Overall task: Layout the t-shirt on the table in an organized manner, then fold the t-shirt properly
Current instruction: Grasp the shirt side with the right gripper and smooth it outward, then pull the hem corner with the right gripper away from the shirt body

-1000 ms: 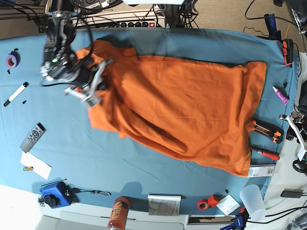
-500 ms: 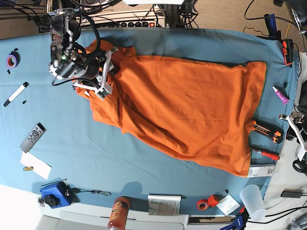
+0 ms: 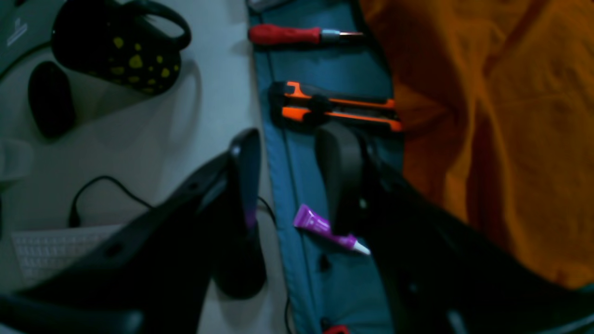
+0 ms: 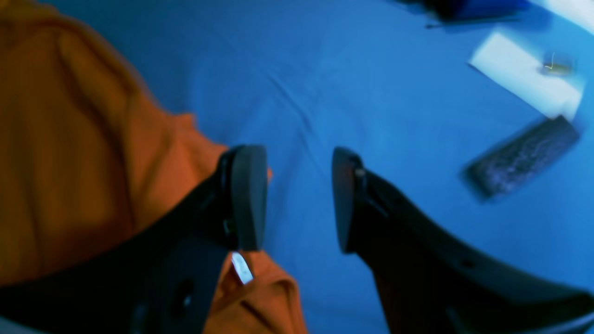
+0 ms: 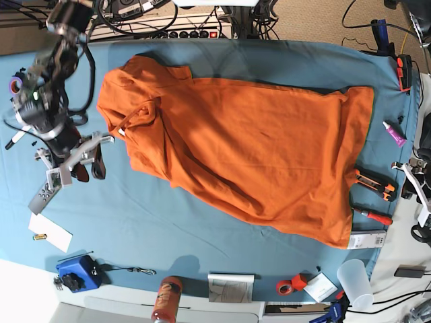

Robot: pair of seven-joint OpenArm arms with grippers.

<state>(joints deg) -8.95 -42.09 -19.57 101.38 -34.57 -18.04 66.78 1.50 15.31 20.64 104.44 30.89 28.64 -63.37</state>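
Right gripper (image 5: 75, 161) withdrew; t-shirt (image 5: 249, 148) lies beside jaws.

Plain orange t-shirt (image 5: 249, 148) on teal-blue table (image 5: 168, 229).

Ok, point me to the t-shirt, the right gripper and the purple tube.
t-shirt (image 5: 256, 155), base view, middle of the body.
right gripper (image 4: 297, 199), right wrist view, midway between its fingertips.
purple tube (image 3: 320, 226), left wrist view, its body.

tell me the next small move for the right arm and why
Probably bring the open right gripper back toward the bunched collar end of the t-shirt and grasp its near edge to pull it flat. That end lies rumpled and folded over on the table, and the gripper holds nothing.
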